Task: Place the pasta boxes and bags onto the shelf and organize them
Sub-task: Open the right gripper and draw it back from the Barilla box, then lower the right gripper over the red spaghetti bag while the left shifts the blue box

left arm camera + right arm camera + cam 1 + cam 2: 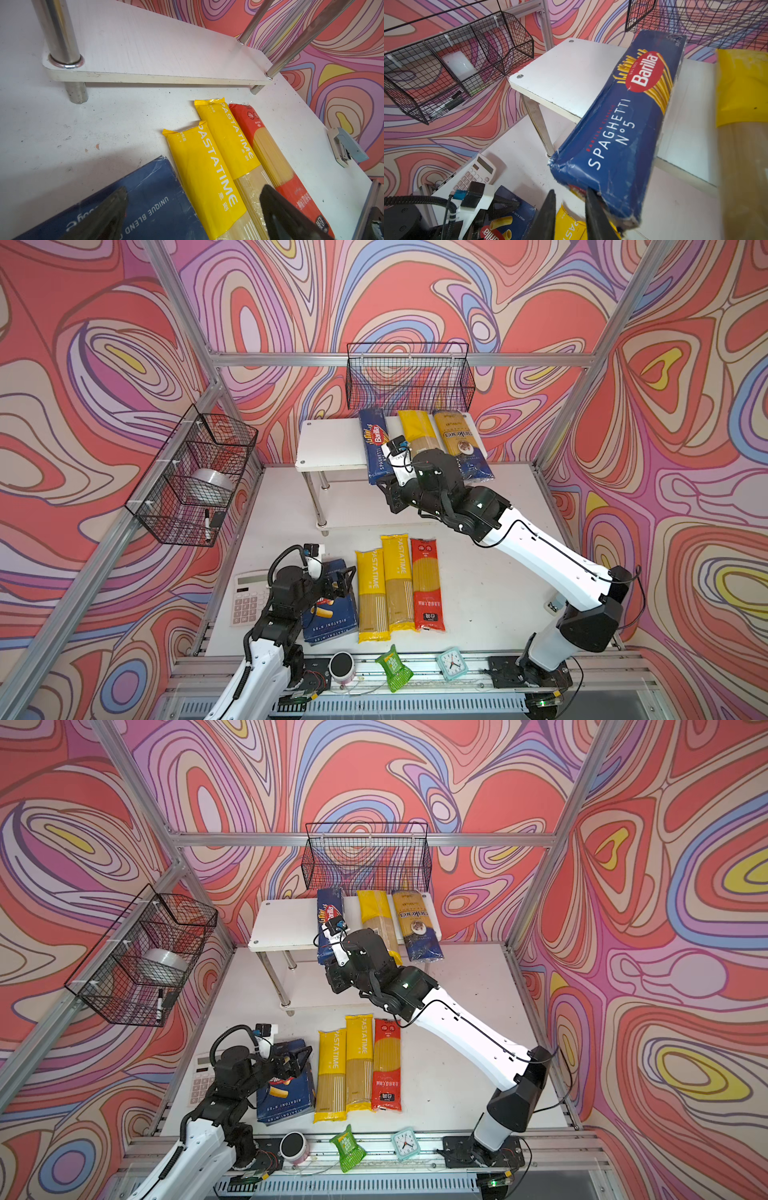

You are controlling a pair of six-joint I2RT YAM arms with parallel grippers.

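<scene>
Spaghetti box (372, 429) overhangs the shelf (328, 443) before swirl-patterned walls (415, 290), right hand (571, 190) slightly open at its end; left hand (194, 189) gapes above the white bench (478, 572).

The long blue spaghetti box (374, 435), one yellow bag (415, 427) and the gold-and-blue bag (457, 439) are being borne side by side, overhanging the front edge, by the top tier of the white shelf (328, 443). The rigatoni box (336, 622), two yellow bags (372, 593) (399, 580) and the red bag (427, 585) are being left flat in front.

Note the shelf (166, 41): matt white board, finely scratched, on polished chrome legs (60, 31). The spaghetti box (623, 135) is matt blue cardboard, creased, its edges worn white. The bags (207, 176) you see are glossy plastic film, partly clear. The baskets (411, 97) are black-coated wire mesh; the table (62, 135) is matt, speckled white.
</scene>
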